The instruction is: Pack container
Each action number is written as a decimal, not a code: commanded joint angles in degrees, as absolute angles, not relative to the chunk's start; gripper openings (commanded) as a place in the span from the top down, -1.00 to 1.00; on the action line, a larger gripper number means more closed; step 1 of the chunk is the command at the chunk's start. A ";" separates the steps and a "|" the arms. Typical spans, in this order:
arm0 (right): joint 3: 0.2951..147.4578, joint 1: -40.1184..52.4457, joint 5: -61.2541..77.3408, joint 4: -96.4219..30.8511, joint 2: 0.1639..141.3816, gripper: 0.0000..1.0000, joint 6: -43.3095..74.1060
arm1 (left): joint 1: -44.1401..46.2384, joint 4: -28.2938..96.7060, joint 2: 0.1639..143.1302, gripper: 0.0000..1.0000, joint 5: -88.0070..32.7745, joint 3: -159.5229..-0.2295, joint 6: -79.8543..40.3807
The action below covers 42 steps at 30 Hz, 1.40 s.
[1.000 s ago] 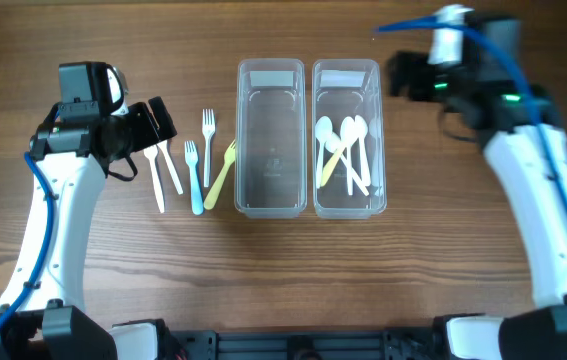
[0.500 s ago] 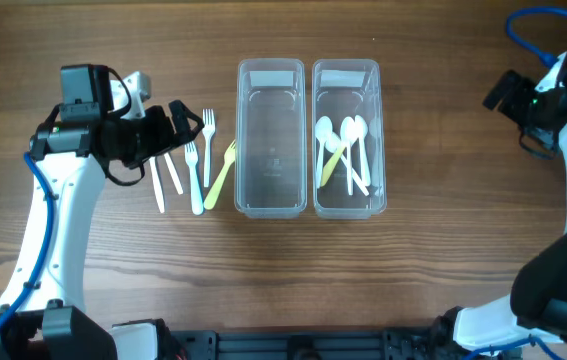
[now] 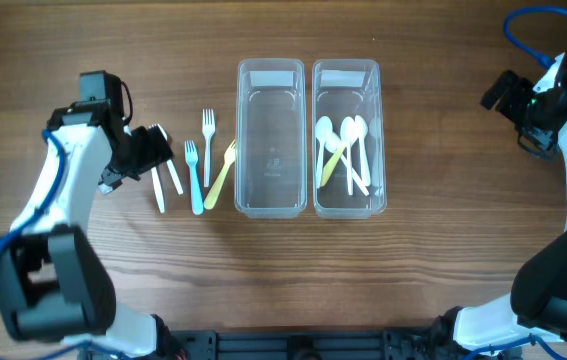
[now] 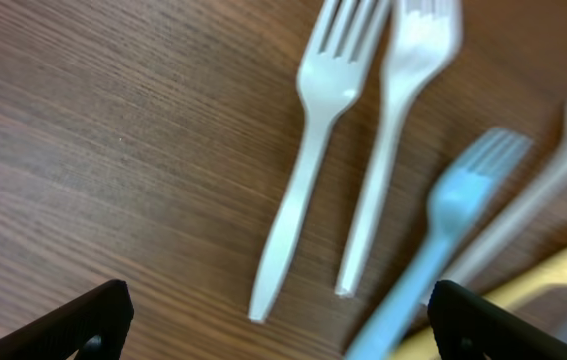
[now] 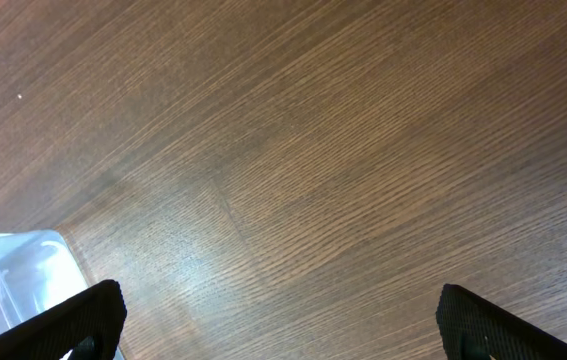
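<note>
left gripper point(image 4: 275, 305) jaws apart over slim white plastic forks point(image 4: 308, 150) | right gripper point(image 5: 278, 305) jaws apart above grained brown wooden table point(image 5: 363, 150)

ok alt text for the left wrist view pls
Plastic forks lie on a wooden table: two white forks side by side, a blue fork right of them. The dark fingers show in the bottom corners, spread wide.

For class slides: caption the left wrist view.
Open left end effector over two white forks and a blue fork on wooden table.
</note>
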<state>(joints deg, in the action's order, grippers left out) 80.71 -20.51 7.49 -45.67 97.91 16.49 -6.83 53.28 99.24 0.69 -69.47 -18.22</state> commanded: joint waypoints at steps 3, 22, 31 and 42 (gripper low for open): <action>80.23 -20.45 8.16 -45.98 98.30 -0.99 17.12 | -8.45 50.72 106.10 -0.95 2.00 -70.19 -9.10; 80.23 -20.45 8.14 -46.59 98.30 -0.99 16.93 | -8.43 44.12 109.54 -0.27 -0.58 -70.00 7.07; 80.23 -20.45 8.16 -46.61 98.30 -0.99 16.93 | -8.43 42.57 109.75 0.08 -1.26 -68.82 7.07; 80.23 -20.45 8.14 -47.03 98.30 -0.92 16.93 | -8.43 41.17 110.74 -0.02 -3.40 -68.03 7.03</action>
<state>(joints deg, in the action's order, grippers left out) 80.71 -20.51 7.49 -46.76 97.91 16.49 -8.12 41.43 108.90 -2.04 -68.73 6.61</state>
